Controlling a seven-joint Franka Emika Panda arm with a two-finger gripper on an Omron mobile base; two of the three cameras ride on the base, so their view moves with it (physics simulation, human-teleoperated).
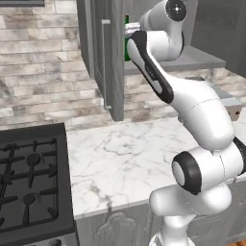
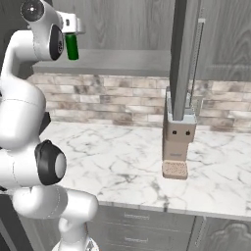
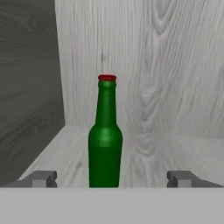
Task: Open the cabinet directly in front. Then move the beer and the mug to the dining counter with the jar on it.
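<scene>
The cabinet is seen with its doors swung open, and the beer is found standing upright on the cabinet's shelf near the left wall, toward the front edge. The tool is raised to the shelf and spread wide, one fingertip on each side of the bottle's upper part and apart from the glass. Below, a marble tabletop adjoins a black stove.
</scene>
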